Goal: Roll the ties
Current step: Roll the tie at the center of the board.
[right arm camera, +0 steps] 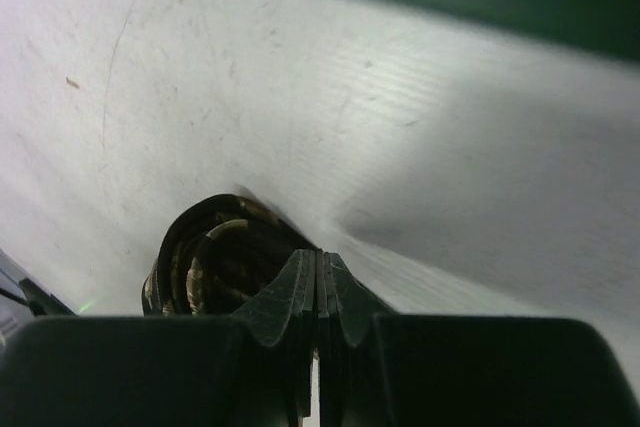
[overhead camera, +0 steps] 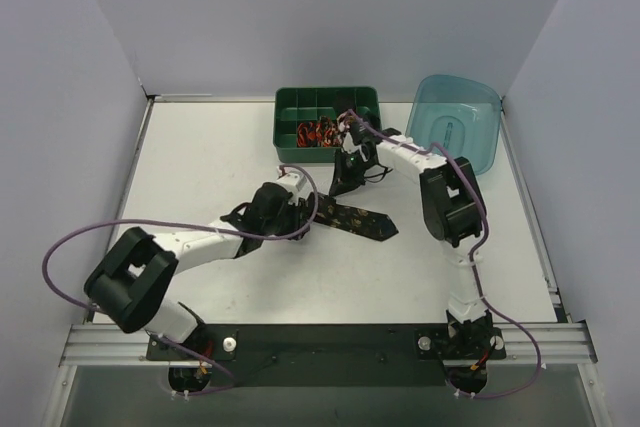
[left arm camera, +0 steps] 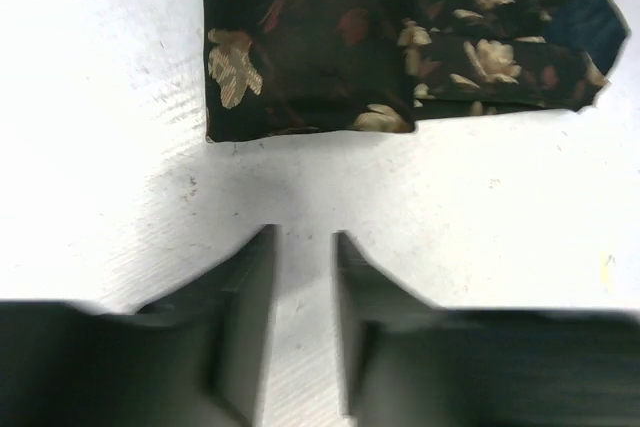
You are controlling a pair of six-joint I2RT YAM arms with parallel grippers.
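While my left gripper (left arm camera: 303, 237) stands part open with nothing between its fingers, the long tie (left arm camera: 300, 47), black with gold flowers and red flecks, lies partly folded mid-table just beyond it. My right gripper (right arm camera: 317, 257) is closed tight just beside the folded-over end of the same tie; whether it pinches it I cannot tell. The table (overhead camera: 200, 167) is white and scuffed, the walls (overhead camera: 330, 17) pale grey.

One unrolled tie (overhead camera: 358, 218), one green tray (overhead camera: 300, 107) (its coils (overhead camera: 318, 133) too jumbled to count), one teal tub (overhead camera: 480, 107).
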